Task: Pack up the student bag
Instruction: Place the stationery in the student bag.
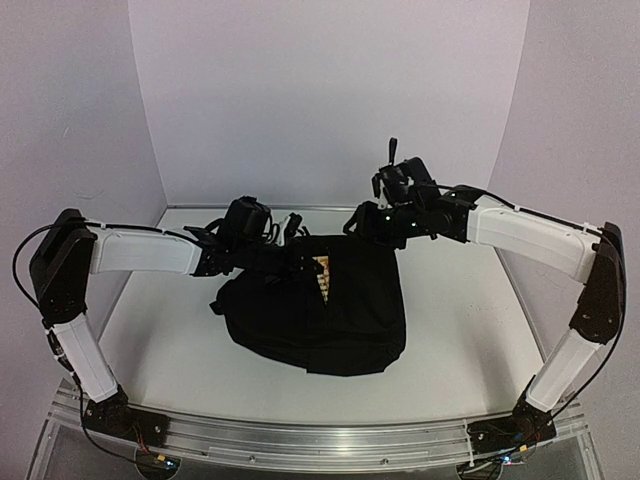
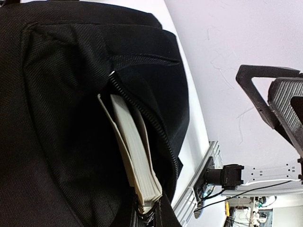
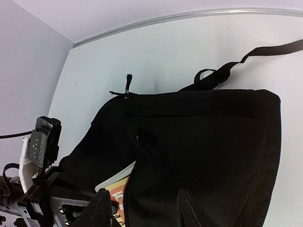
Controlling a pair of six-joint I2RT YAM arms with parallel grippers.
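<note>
A white table point(image 1: 450, 330) is closed in at the back and at both sides by pale lilac walls point(image 1: 330, 90), with a metal rail point(image 1: 320, 440) along its near edge. From the left, one arm is stretched in over the table, and the left fingers point(image 1: 285, 235) are brought up against the far left part of the student bag point(image 1: 320, 320), a large soft black fabric backpack. How far these fingers are parted cannot be told, nor whether anything is held in them, since they show black against black cloth.

The student bag lies at the middle of the table, between the two arms, with its far edge up by both sets of fingers. A black toothed zip point(image 2: 156, 142) is seen undone in its front. A thick book with a white page block and an orange cover point(image 2: 135, 161) stands partly in that opening, its upper end sticking out. A short black cord point(image 3: 127, 84) sticks up at the bag's edge, and a black webbing strap point(image 3: 265, 51) trails away from the bag.

On the right, the right fingers point(image 3: 99, 212) are set at the bag's far right corner. They stand partly apart with black fabric between them. Whether that fabric is pinched cannot be told.
</note>
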